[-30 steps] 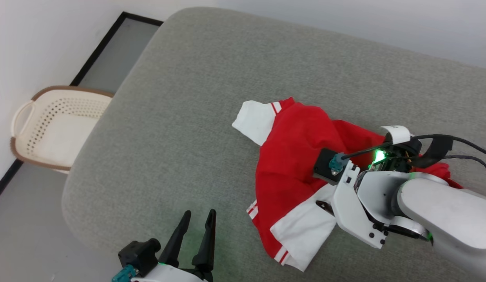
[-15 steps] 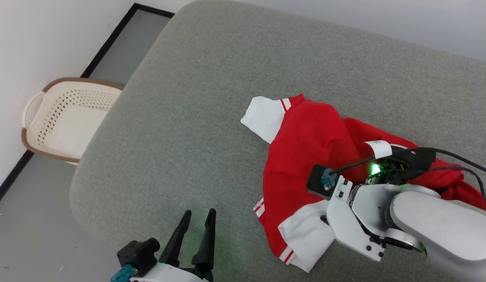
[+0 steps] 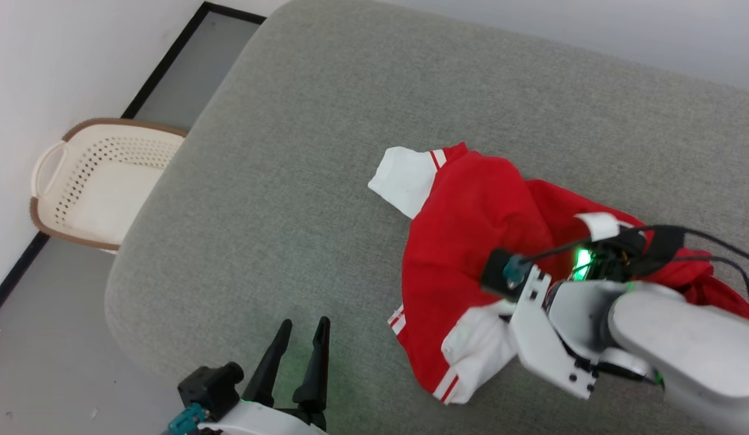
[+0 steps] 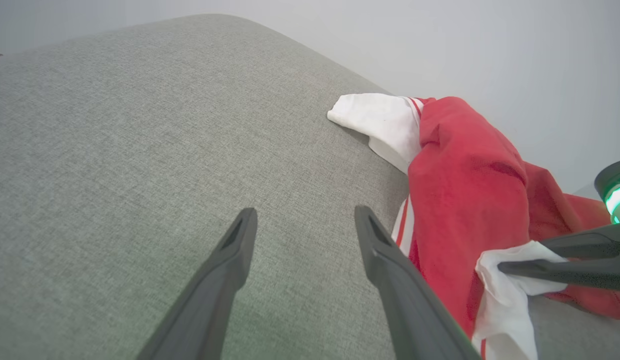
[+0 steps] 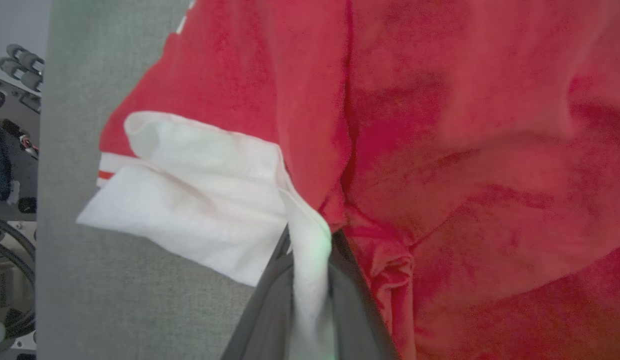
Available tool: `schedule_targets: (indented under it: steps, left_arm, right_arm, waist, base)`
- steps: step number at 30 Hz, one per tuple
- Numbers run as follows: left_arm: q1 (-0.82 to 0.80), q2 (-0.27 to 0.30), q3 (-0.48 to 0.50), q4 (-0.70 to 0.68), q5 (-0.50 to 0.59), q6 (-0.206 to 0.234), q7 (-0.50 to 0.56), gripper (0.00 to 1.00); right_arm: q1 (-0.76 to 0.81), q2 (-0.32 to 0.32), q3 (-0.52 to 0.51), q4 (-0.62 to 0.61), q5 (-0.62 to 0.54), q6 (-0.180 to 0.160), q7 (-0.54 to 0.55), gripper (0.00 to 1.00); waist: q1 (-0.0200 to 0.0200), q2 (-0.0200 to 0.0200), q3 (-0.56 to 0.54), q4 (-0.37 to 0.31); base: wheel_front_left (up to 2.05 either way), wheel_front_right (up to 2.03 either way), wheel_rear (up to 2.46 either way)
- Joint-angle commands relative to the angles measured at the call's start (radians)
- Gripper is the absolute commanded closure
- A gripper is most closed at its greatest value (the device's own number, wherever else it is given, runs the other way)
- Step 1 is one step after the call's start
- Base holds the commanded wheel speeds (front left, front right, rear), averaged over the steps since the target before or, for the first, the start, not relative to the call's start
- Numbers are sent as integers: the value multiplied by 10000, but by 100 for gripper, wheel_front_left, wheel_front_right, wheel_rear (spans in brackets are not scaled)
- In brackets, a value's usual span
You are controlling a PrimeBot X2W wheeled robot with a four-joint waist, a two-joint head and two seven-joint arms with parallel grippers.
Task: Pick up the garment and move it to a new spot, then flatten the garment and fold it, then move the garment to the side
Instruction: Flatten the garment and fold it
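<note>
The garment point(image 3: 471, 223), a bright-red T-shirt with white sleeves, lies crumpled on the right half of the grey cushion point(image 3: 314, 139). In the right wrist view my right gripper point(image 5: 312, 240) is shut on a pinched fold of the near white sleeve point(image 5: 200, 200). The left wrist view shows the same grip from the side, the right gripper point(image 4: 520, 257) clamping that sleeve. The far sleeve point(image 3: 405, 178) lies flat on the cushion. My left gripper point(image 3: 304, 323) stands open over the cushion's front edge, left of the garment point(image 4: 465, 190), with nothing between its fingers.
A cream perforated laundry basket point(image 3: 90, 181) stands on the floor at the left, beside the cushion and against the white wall. Bare grey cushion stretches left of and behind the garment. Black cables point(image 3: 700, 241) run from my right wrist over the red cloth.
My right gripper has shut on the near white sleeve, which is now bunched and drawn up. The left arm holds still. The head view has shifted slightly.
</note>
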Motion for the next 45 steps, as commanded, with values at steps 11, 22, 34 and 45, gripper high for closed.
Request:
schedule_targets:
  steps: [11,22,34,45]
  left_arm:
    - [125,-2,471,-49,342,7,2,0]
    - [66,-2,770,-245,852,3,3,0]
    - [20,1,771,-248,1190,1,3,0]
    - [-69,44,669,-222,1247,0,3,0]
  right_arm:
    - [532,-339,-2665,830,277,-15,-2606,100]
    - [3886,-694,-7882,898,-837,-15,-3537,100]
    - [6159,1678,-14771,1303,-1231,-12,-3011,100]
    - [6195,3390,-16197,1315,-2787,-12,-2580,9]
  waist:
    - [-1,-1,-345,-702]
    - [-1,-1,-433,-1862]
    - [-1,-1,-345,-2515]
    - [-1,-1,-236,-2619]
  base:
    - [0,0,0]
    - [0,0,0]
    - [0,0,0]
    - [0,0,0]
